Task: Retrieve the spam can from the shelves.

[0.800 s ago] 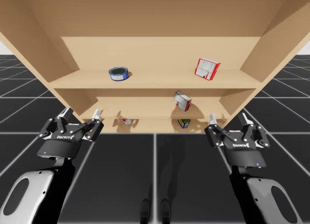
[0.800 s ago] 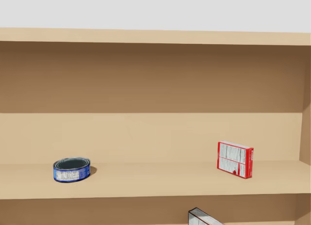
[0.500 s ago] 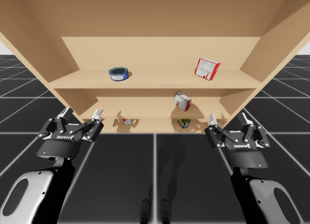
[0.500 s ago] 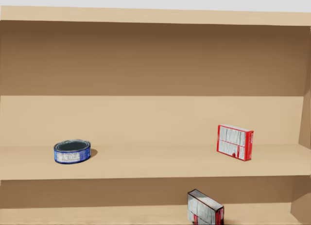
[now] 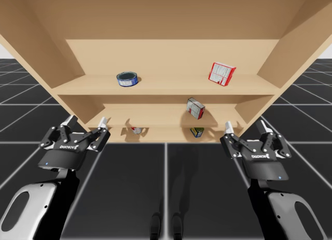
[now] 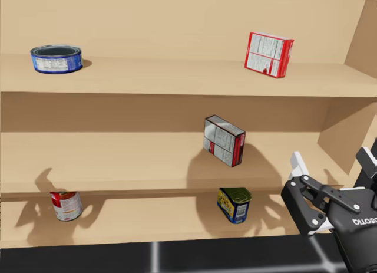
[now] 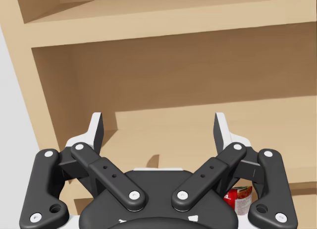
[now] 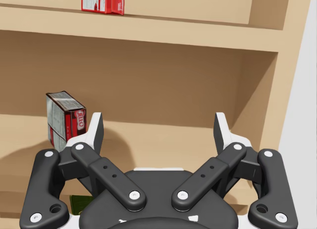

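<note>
The spam can is a squarish blue and yellow can (image 6: 234, 204) with a green top, lying tilted on the lowest shelf (image 6: 147, 217). It also appears in the high view (image 5: 197, 131). A corner of this can (image 8: 78, 203) peeks from under my right gripper (image 8: 158, 127), whose fingers stand open around nothing. My right gripper (image 5: 244, 127) hangs in front of the shelves, to the can's right. An arm's gripper (image 6: 331, 161) stands open right of the can, apart from it. My left gripper (image 5: 86, 122) is open at the shelves' left front.
A red round can (image 6: 65, 205) stands at the lowest shelf's left. A grey and red box (image 6: 224, 141) leans on the middle shelf above the spam can. The top shelf carries a flat blue tin (image 6: 56, 58) and a red box (image 6: 268, 53). The shelf's right wall (image 6: 359, 102) is close.
My head has turned downward, bringing the middle and lowest shelves and one gripper into the head view. Both arms have barely moved.
</note>
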Controlling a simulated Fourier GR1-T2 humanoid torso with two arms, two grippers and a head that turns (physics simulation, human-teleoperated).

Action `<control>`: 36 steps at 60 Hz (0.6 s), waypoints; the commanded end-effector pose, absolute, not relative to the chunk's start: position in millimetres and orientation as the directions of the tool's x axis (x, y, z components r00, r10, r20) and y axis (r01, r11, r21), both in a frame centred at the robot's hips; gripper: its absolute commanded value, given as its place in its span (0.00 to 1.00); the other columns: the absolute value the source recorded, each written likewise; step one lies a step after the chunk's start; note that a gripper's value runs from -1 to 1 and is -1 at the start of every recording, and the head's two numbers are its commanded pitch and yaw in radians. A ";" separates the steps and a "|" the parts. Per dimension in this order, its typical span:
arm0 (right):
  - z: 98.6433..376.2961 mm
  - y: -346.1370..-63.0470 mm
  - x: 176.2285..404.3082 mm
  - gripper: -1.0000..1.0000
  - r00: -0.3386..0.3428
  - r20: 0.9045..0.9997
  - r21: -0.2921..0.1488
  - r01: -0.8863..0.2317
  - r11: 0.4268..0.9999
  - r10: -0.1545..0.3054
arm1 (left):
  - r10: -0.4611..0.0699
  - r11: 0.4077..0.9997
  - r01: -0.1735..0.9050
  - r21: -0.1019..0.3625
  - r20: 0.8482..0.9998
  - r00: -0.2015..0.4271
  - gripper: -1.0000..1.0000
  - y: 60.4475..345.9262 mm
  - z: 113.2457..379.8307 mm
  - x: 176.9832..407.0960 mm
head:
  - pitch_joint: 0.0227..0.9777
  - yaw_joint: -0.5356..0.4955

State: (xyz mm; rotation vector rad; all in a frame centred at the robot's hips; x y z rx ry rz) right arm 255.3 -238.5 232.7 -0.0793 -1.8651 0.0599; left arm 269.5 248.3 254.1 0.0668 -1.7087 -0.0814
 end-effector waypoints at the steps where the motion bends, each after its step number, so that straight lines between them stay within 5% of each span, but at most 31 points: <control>1: 233.1 -239.2 254.9 0.00 -0.289 0.953 -0.085 0.027 0.996 0.089 | -0.098 0.995 0.006 0.100 0.986 -0.137 0.00 247.6 253.4 269.5 | 0.59 0.37; 15: 232.8 -238.7 255.3 0.00 -0.275 0.955 -0.106 0.037 0.994 0.112 | -0.103 0.994 0.014 0.105 0.985 -0.137 0.00 246.1 252.7 269.5 | 0.69 0.30; 19: 234.1 -239.0 255.8 0.00 -0.252 0.965 -0.075 0.019 0.997 0.077 | -0.103 0.994 0.014 0.106 0.985 -0.137 0.00 246.0 252.6 269.6 | 0.70 0.28; 36: 242.7 -230.1 241.5 0.00 -0.236 0.971 -0.047 -0.024 0.999 0.040 | -0.099 0.995 -0.003 0.100 0.987 -0.125 0.00 247.7 250.7 270.8 | 0.71 0.29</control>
